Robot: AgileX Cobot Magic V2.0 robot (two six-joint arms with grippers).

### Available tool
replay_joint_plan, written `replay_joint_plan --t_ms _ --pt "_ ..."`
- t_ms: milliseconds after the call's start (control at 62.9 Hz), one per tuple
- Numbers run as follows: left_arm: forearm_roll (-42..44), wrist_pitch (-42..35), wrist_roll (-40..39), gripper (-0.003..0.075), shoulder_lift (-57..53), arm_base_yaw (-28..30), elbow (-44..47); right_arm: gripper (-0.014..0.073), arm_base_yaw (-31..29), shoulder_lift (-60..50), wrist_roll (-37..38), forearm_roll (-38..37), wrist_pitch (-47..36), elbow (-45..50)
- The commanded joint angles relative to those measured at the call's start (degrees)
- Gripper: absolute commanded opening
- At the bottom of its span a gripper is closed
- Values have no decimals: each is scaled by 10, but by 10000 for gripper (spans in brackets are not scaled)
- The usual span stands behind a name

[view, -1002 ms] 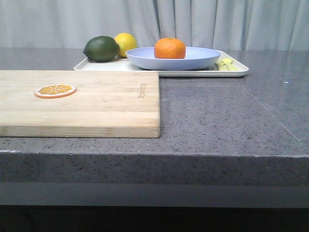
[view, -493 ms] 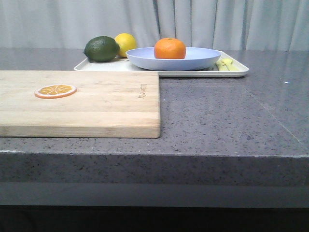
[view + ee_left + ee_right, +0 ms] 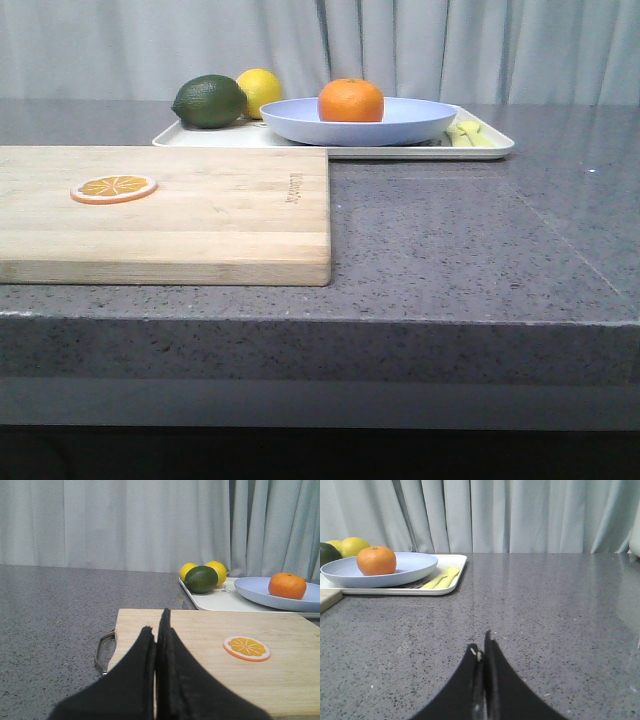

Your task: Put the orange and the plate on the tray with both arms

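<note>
The orange (image 3: 351, 100) sits in the lavender-blue plate (image 3: 420, 122), and the plate rests on the white tray (image 3: 490, 150) at the back of the counter. They also show in the left wrist view, orange (image 3: 287, 585), plate (image 3: 255, 591), tray (image 3: 215, 602), and in the right wrist view, orange (image 3: 376, 560), plate (image 3: 415, 565), tray (image 3: 451, 582). My left gripper (image 3: 159, 625) is shut and empty above the wooden cutting board's near end. My right gripper (image 3: 482, 647) is shut and empty over bare counter, well short of the tray. Neither gripper shows in the front view.
A wooden cutting board (image 3: 220, 215) with a flat orange slice (image 3: 114, 188) lies front left. A dark green fruit (image 3: 209, 101) and a lemon (image 3: 262, 88) sit on the tray's left end; pale yellow pieces (image 3: 467, 133) lie at its right end. Grey curtain hangs behind.
</note>
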Motion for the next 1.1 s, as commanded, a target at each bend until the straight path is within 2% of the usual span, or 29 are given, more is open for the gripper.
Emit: replay_joint_plan --t_ms 0,970,1081 --pt "-4 -49 -5 -20 -10 3 15 -66 -3 -12 2 -5 -40 -13" --pt "-4 -49 -5 -20 -10 3 15 -66 -3 -11 2 -5 -40 -13" --pt "-4 -49 -5 -20 -10 16 15 -66 -3 -11 2 -5 -40 -13"
